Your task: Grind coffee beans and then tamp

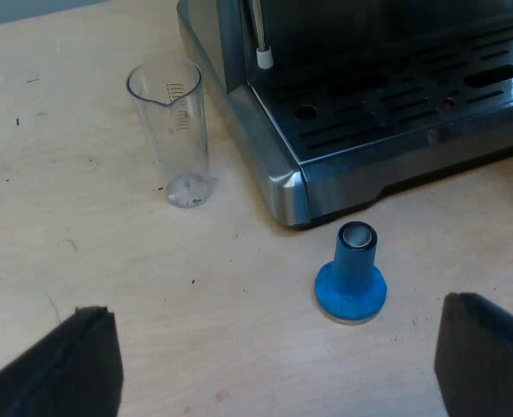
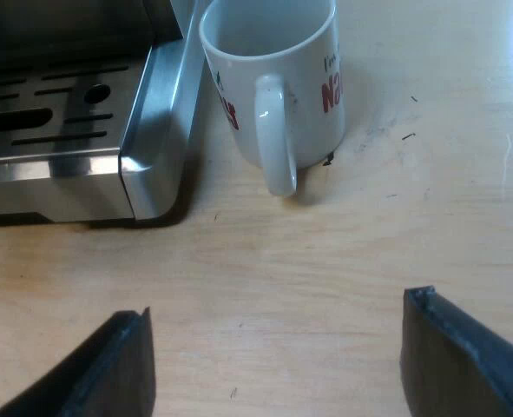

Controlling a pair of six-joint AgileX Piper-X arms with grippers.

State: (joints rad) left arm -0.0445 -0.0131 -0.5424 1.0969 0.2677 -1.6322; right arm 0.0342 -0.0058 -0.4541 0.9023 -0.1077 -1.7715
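A blue tamper (image 1: 351,276) stands upright on the wooden table, just off the corner of the espresso machine's drip tray (image 1: 395,113). My left gripper (image 1: 278,365) hangs open over the table close to the tamper, nothing between its fingers. A clear measuring glass (image 1: 174,132) stands upright beside the machine's side wall. In the right wrist view, a white mug (image 2: 278,78) with red lettering stands beside the machine's other corner (image 2: 147,165), handle toward me. My right gripper (image 2: 278,365) is open above bare table short of the mug.
The machine's steel base and slotted drip tray (image 2: 48,113) edge both views. A thin steam wand with a white tip (image 1: 262,54) hangs over the tray. The wooden tabletop (image 1: 65,243) spreads around the glass and tamper.
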